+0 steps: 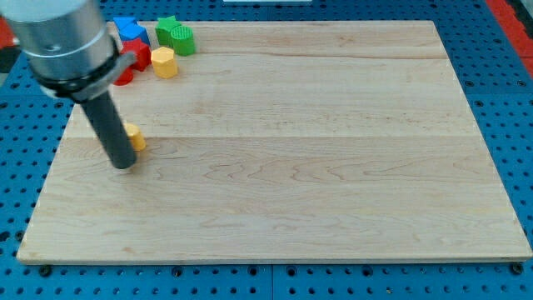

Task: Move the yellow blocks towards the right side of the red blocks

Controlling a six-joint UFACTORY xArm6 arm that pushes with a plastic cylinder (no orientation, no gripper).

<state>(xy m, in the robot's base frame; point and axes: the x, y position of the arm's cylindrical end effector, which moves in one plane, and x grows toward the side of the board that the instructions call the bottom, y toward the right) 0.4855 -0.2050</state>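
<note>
Two yellow blocks, one (163,62) beside the red blocks (133,60) at counter's (333,167) top-left corner, one (135,137) near left edge touching my tip (123,163); dark rod fitted, holding nothing.

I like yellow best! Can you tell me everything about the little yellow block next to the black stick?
The small yellow block looks like smooth plastic. It lies on the wooden board near the view's left edge, apart from the other blocks at the top left. The dark rod hides its left part, so its full shape cannot be made out. My tip sits just to its lower left, close enough that they seem to touch.
</note>
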